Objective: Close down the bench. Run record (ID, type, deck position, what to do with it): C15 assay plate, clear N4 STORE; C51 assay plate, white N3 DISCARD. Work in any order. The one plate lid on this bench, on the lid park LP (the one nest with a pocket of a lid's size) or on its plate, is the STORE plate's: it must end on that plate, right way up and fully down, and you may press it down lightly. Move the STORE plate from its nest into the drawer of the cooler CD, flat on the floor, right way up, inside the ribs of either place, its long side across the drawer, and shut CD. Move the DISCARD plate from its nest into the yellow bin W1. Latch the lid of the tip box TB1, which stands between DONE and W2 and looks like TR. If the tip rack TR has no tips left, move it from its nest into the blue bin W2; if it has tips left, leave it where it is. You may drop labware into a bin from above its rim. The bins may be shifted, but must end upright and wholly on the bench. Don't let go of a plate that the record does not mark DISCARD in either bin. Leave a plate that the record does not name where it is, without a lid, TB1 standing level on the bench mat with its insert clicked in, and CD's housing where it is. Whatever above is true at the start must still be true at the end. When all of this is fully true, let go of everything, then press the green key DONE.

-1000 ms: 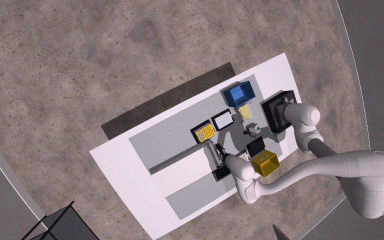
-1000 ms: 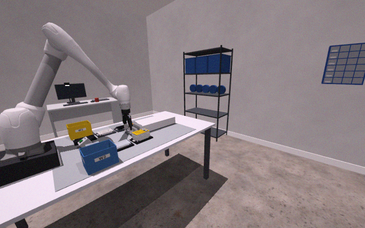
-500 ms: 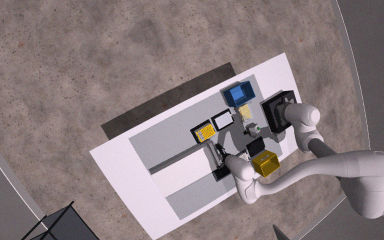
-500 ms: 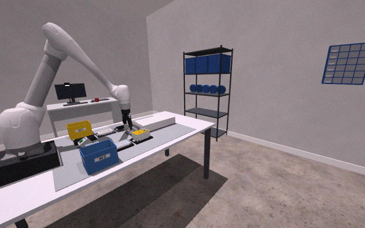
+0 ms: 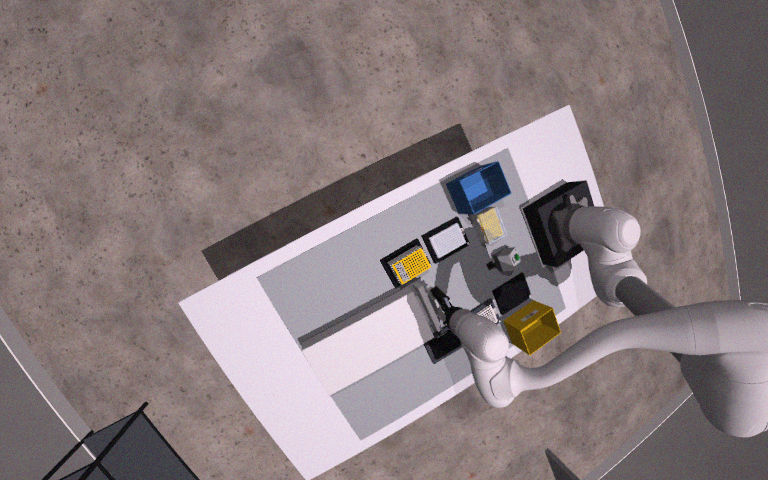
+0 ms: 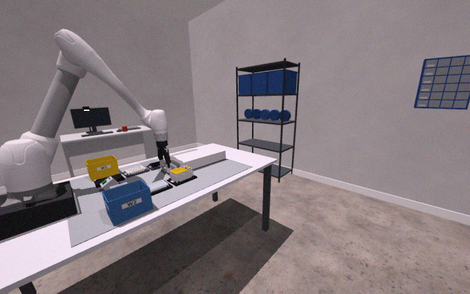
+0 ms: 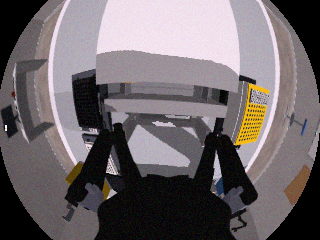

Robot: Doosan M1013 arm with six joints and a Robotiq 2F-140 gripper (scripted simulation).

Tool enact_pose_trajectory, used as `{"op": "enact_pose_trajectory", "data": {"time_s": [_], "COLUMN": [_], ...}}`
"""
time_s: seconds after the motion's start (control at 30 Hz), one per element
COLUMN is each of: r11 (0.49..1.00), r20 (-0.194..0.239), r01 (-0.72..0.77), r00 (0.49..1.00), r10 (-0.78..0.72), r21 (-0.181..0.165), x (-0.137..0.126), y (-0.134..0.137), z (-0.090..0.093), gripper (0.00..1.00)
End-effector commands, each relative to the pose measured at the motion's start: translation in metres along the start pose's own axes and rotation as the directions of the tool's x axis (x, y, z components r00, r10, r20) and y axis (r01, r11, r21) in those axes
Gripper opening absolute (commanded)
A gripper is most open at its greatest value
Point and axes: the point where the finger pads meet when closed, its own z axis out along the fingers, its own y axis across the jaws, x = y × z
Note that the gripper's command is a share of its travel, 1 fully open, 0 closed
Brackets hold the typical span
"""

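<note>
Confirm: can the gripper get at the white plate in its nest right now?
Probably yes: the gripper is open, with nothing clearly held between its fingers. The white plate lies uncovered in its nest, with nothing over it.

On the tabletop, the blue bin carries a white label that reads "W2" on the side facing the exterior camera. Behind it, farther from that camera, the yellow bin has a white label too, which seems to read "W1", though the print is too small to be sure. No other text can be read in any view.
</note>
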Motion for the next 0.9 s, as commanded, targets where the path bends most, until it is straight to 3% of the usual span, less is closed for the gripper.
{"op": "enact_pose_trajectory", "data": {"time_s": [0.0, 0.87], "r11": [1.0, 1.0], "r20": [0.0, 0.0], "r01": [0.0, 0.0], "r00": [1.0, 1.0], "r10": [0.0, 0.0], "r21": [0.0, 0.0], "x": [0.0, -0.024], "y": [0.0, 0.0], "z": [0.0, 0.0], "gripper": [0.0, 0.0]}}
